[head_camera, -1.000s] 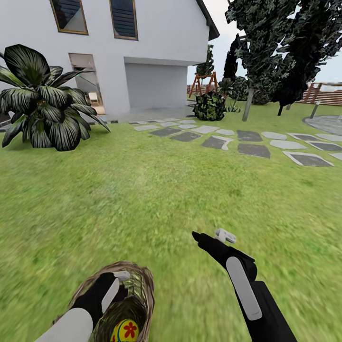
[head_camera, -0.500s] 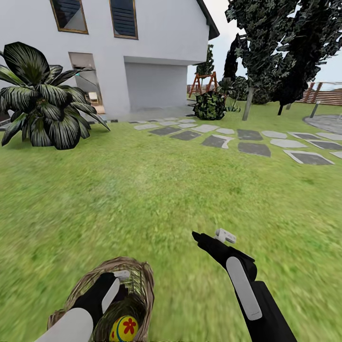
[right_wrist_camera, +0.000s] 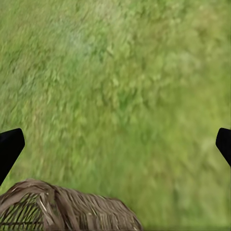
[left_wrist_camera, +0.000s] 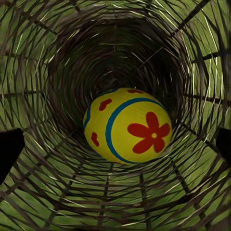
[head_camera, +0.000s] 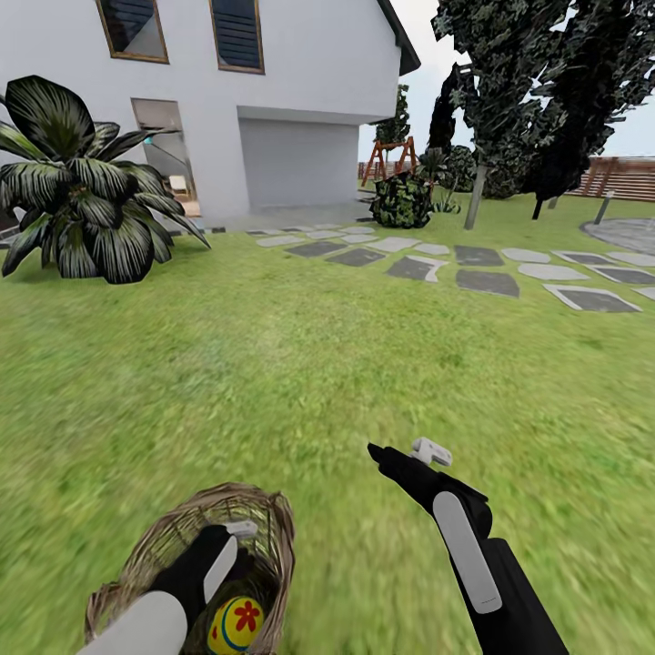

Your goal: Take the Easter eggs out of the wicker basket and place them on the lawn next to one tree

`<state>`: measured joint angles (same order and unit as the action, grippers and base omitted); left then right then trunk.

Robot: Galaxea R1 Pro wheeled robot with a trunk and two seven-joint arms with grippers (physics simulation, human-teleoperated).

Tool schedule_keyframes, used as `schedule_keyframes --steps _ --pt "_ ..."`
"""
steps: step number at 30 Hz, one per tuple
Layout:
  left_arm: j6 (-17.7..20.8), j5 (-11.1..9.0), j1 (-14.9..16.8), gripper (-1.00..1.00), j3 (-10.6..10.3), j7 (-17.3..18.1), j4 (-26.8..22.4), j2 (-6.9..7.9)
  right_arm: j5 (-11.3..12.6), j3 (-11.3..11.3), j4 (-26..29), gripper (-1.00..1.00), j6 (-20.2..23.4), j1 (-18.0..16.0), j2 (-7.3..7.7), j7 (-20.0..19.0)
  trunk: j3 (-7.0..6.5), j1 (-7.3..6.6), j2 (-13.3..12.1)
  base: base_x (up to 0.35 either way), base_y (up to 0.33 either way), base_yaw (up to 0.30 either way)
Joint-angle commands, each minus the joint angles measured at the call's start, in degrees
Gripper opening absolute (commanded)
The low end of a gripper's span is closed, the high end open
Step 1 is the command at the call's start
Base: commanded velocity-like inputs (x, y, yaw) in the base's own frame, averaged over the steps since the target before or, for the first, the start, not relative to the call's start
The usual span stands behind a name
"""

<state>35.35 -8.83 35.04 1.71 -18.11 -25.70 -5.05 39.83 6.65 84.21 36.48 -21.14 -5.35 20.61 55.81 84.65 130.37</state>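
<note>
Head view: my left gripper (head_camera: 238, 529) reaches inside the wicker basket (head_camera: 150, 555), fingers spread wide, gripping nothing; one Easter egg (left_wrist_camera: 127, 125) lies within. Beside the basket, my right gripper (head_camera: 407, 449) hovers wide open over the lawn (head_camera: 300, 364).

Yellow Easter egg (left_wrist_camera: 127, 126) with red flowers, blue band; tan-brown wicker basket (head_camera: 164, 541).

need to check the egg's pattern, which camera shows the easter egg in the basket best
The left wrist view: the Easter egg sits large and centred deep in the wicker basket, red flowers and blue band clear. The head view shows the egg small at the frame's bottom, beside the left arm. The right wrist view shows the basket's rim, with grass beyond.
</note>
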Motion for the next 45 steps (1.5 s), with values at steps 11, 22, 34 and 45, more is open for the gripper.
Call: schedule_keyframes --steps 11,22,34,45 --pt "-0.18 -0.58 0.02 1.0 0.13 -0.43 0.16 -0.23 0.6 0.03 0.07 1.0 0.08 -0.04 0.02 0.58 2.03 2.41 4.45 0.0 0.0 0.0" --pt "-0.19 -0.58 0.02 1.0 0.13 -0.43 0.15 -0.22 0.6 0.19 0.18 1.0 -0.19 -0.04 0.07 0.5 4.01 4.83 8.86 0.0 0.0 0.0" --pt "-0.62 -0.56 0.02 1.0 0.12 -0.43 0.16 -0.22 0.6 0.21 0.25 1.0 -0.33 -0.03 0.08 0.49 6.25 7.07 12.9 0.0 0.0 0.0" --pt "-1.83 -0.49 0.02 1.0 0.13 -0.43 0.28 -0.47 0.6 0.29 0.25 1.0 -0.42 -0.04 0.08 0.49 8.68 7.36 13.05 0.0 0.0 0.0"
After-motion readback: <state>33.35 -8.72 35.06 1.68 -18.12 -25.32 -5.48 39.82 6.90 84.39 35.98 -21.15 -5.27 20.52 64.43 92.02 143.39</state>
